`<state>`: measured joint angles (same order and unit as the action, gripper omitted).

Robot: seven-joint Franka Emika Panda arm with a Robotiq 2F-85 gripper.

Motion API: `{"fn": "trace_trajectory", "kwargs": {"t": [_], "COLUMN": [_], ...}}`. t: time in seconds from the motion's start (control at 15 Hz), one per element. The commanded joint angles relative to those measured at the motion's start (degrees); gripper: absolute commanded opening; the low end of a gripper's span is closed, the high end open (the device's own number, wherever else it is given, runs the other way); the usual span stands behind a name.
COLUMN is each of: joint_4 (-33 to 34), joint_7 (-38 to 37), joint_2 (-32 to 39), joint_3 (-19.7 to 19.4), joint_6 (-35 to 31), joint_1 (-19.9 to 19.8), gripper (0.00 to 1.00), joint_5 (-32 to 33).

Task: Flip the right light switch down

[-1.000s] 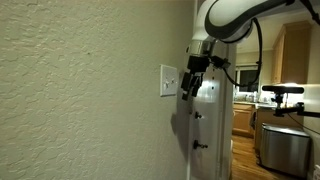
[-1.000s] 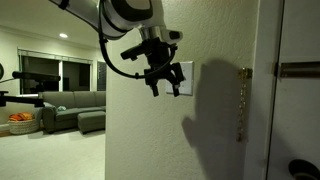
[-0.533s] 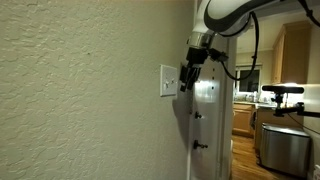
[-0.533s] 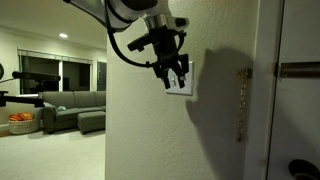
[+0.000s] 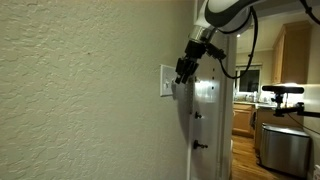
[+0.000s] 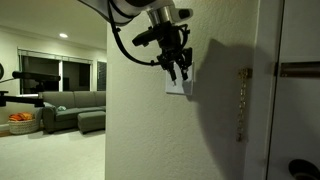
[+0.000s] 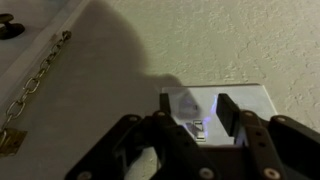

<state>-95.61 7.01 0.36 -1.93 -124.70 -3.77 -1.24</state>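
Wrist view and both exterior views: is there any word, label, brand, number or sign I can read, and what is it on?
None: no text can be read in any view.
Wall plate: plain white, no print shows.
Claw: dark and in shadow, no marking legible.
Door chain: bare metal, no lettering shows.

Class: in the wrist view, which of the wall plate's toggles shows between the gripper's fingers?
The right light switch, on the half of the wall plate nearer the door chain; the other toggle is hidden.
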Motion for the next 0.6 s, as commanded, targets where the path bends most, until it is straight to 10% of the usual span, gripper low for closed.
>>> {"fn": "trace_trajectory", "kwargs": {"t": [0.0,0.13,0.53], "joint_4": [0.17,0.08,0.54], "joint_7": [1.16,1.28,1.64], "joint_2": [-0.13,-0.35,-0.65], "joint_3": [-0.44,-0.42,-0.40], "joint_6": [-2.55,-3.41,-5.30], "joint_1": [0.21,0.24,0.25], "gripper": [0.22,0.08,0.06], "joint_5": [-1.77,-1.94,-2.03]}}
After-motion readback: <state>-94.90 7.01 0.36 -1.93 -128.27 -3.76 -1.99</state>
